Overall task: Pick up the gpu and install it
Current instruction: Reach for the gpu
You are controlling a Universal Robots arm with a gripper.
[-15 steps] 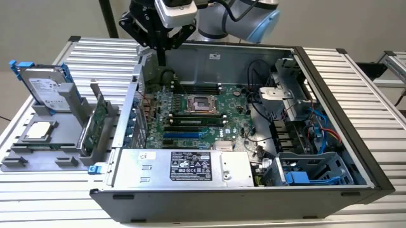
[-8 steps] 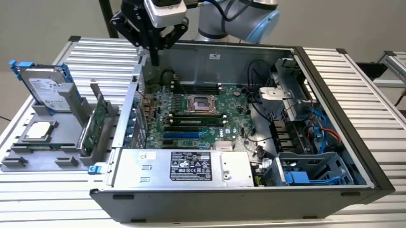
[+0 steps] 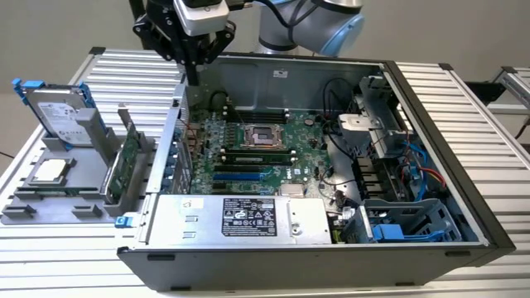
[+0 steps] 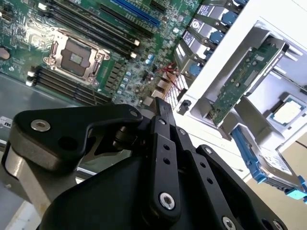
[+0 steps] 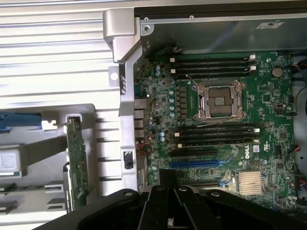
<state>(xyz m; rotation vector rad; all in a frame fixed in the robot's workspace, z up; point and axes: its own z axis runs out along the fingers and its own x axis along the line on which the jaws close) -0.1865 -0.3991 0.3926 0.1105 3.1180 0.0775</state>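
In the exterior view the gpu [image 3: 124, 162] is stood on edge in its grey holder [image 3: 33, 208] (nine o'clock from the motherboard [image 3: 248, 158]). The hand [image 3: 193, 74], pressed together and empty, is held at eleven o'clock over the case wall [image 3: 185, 99], which could be struck in a careless descent.

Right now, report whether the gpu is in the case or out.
Out: the gpu stands on edge in the gray rack beside the open case.
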